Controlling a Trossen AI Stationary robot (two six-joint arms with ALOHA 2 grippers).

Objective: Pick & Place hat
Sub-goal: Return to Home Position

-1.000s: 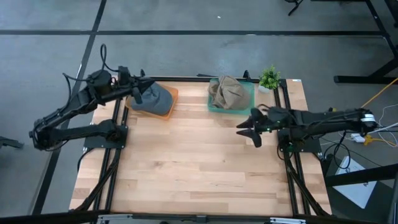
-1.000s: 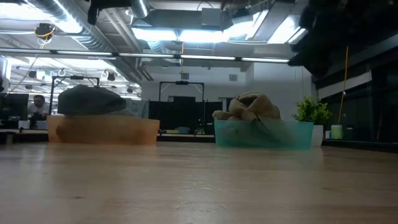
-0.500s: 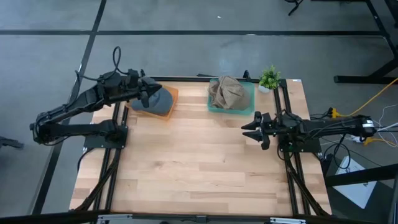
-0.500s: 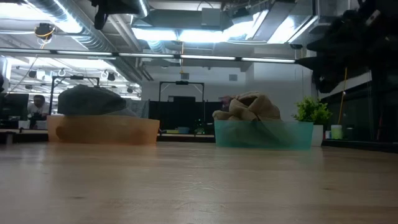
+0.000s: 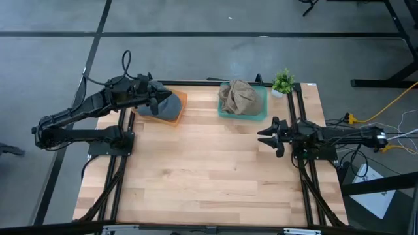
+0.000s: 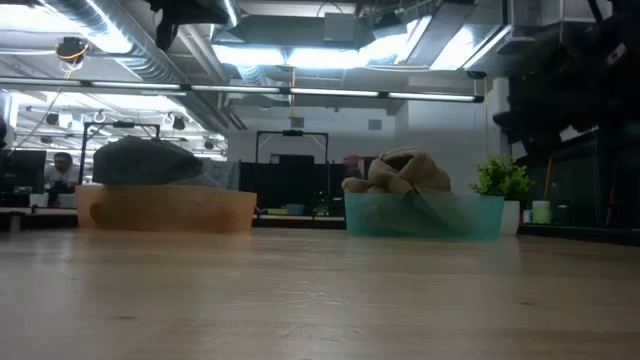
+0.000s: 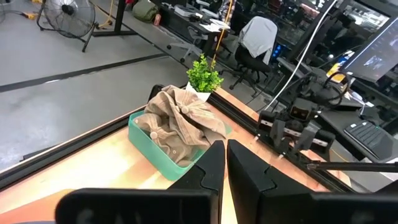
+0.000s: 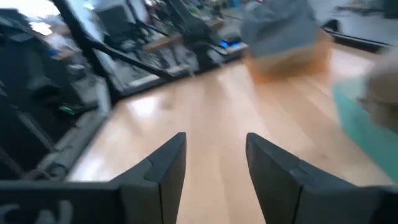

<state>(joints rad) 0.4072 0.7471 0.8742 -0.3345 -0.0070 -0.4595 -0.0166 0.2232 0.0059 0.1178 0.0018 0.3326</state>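
Across the middle of the high view: the bench (image 5: 209, 176), with everything on it set along its top edge. Left arm (image 5: 78, 113) reaches in from the left of frame. Right arm (image 5: 339, 134) lies along the right edge.

Upper left of the bench: orange bin (image 5: 183, 97) with the gray cap (image 5: 168, 108) in it, crown above the rim in the low view. Could be more than one cap in there, can't separate them from here.

Upper centre: green bin (image 5: 264, 108) holding the brown cap (image 5: 239, 96). A small potted plant (image 5: 283, 81) is just beside its right corner.

No cap lies loose, so sorting looks done. Step in hand reads as retract to home.

Left gripper (image 5: 158, 99) hovers over the gray cap, fingers almost together with only a thin slit between them, nothing held. Right gripper (image 5: 264, 137) sits right of centre, apart from the green bin, fingers partly open, empty.

Next move: keep the left gripper high above the orange bin while swinging back, so it doesn't snag the cap. The right arm just needs to fold in.
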